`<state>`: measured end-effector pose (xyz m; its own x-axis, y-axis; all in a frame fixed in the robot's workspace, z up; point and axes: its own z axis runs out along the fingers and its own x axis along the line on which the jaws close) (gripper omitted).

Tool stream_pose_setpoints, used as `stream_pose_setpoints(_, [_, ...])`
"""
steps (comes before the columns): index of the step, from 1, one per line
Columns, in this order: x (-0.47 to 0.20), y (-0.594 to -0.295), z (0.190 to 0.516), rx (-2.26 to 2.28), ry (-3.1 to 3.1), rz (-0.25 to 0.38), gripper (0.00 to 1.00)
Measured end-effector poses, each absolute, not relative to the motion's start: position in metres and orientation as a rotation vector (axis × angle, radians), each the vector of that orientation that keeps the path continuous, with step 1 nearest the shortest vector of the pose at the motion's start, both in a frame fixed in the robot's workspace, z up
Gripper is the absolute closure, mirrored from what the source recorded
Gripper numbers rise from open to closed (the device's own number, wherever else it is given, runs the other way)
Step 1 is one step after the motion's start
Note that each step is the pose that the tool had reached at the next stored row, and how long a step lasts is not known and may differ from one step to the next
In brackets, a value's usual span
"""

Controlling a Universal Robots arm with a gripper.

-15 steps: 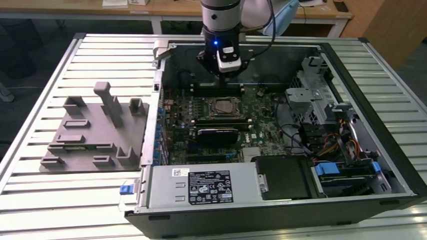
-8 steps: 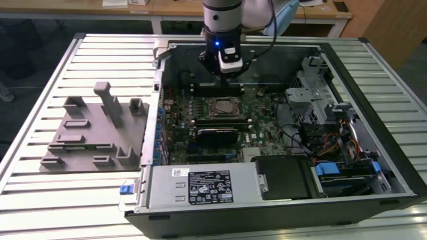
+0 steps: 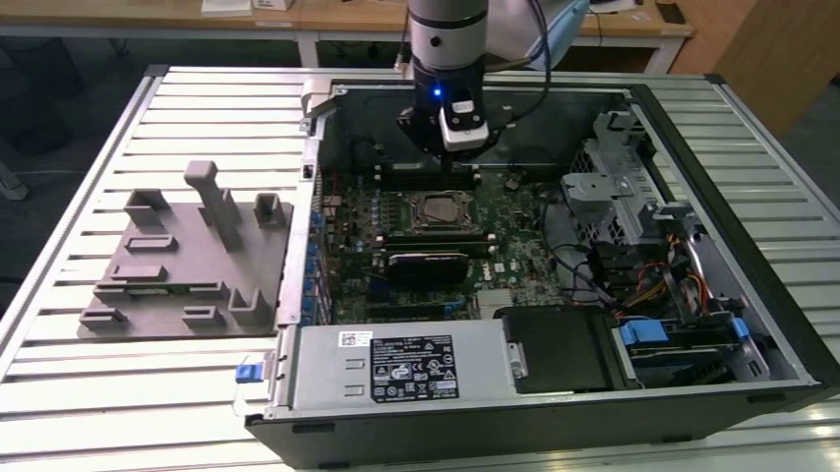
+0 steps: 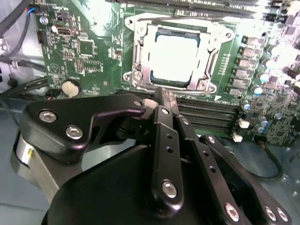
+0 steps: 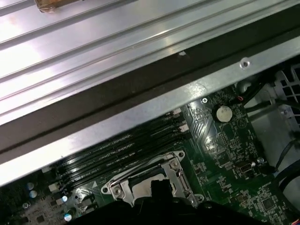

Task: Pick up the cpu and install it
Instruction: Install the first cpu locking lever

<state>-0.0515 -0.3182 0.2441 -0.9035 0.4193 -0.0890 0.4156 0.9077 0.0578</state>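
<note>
The cpu (image 4: pixel 176 54) shows its silver-white top and lies flat inside the metal-framed socket (image 4: pixel 140 70) on the green motherboard (image 4: pixel 89 51). The socket's frame lies closed around it. In the exterior view the cpu (image 3: pixel 438 209) sits mid-board in the open computer case. My gripper (image 3: pixel 448 147) hangs above the memory slots just behind the socket, apart from the chip. In the second wrist view the gripper (image 4: pixel 161 96) has its black fingers drawn together with nothing between them. The first wrist view has the gripper's tip (image 5: pixel 159 187) over the socket frame (image 5: pixel 176 168).
The black case wall (image 3: pixel 473 88) rises close behind the arm. Black memory slots (image 4: pixel 211 110) run beside the socket. A drive cage and cables (image 3: pixel 630 226) fill the exterior view's right, a power supply (image 3: pixel 393 364) the front. A grey fixture (image 3: pixel 184 256) stands on the slatted table.
</note>
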Motion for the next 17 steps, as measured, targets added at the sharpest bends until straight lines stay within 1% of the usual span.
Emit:
stream_pose_setpoints(7, [-0.049, -0.322, 0.242, 0.635, 2.992, 0.012, 0.89])
stream_pose_setpoints(17, [-0.048, -0.333, 0.239, 0.618, 3.003, 0.002, 0.89])
